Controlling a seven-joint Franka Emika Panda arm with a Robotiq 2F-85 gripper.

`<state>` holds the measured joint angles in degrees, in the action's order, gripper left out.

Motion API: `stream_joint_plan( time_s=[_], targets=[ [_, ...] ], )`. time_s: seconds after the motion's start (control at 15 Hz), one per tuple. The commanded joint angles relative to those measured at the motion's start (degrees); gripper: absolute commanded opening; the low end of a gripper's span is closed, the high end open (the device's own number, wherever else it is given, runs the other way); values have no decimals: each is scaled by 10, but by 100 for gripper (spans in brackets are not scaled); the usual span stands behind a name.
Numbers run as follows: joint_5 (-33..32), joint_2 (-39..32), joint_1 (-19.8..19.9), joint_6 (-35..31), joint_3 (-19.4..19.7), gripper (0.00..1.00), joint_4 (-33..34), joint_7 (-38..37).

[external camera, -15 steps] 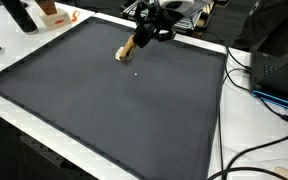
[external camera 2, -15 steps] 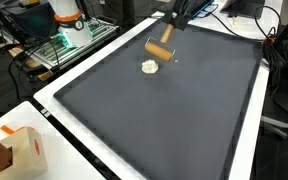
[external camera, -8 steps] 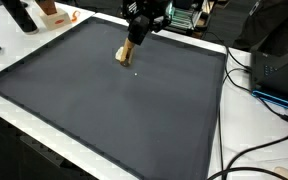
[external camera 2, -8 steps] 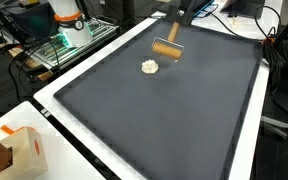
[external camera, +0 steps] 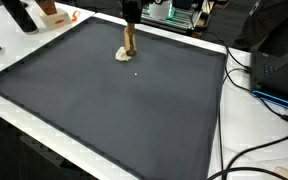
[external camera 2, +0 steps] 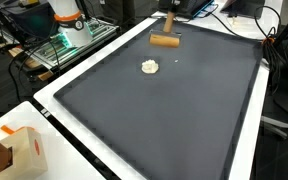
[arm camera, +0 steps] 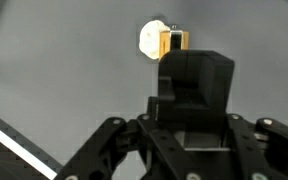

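Wrist view is showing the gripper [arm camera: 174,60] keeping its fingers clamped on the wooden roller [arm camera: 171,42], right beside the white lump [arm camera: 150,38]; in both exterior views the roller is swinging round with the arm, easing slightly off the unmoved lump on the dark mat [external camera 2: 174,110]

Tool [external camera: 131,20] turned, wooden piece [external camera: 130,42] swung upright, slightly lifted

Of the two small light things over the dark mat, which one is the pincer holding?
The tan wooden piece, gripped by the pincer; the whitish lump lies loose on the mat beside it.
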<state>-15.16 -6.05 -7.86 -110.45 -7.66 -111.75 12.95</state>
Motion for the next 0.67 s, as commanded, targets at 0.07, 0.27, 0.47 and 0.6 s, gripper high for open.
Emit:
stream_joint_plan(
  time_s=[0.07,0.27,0.47,0.6],
  targets=[
    [50,88,23,-18,10,24,-69,161],
    [68,128,27,-24,22,24,-95,260],
    [84,163,24,-32,38,24,-119,342],
    [99,184,21,-37,48,24,-134,390]
  ],
)
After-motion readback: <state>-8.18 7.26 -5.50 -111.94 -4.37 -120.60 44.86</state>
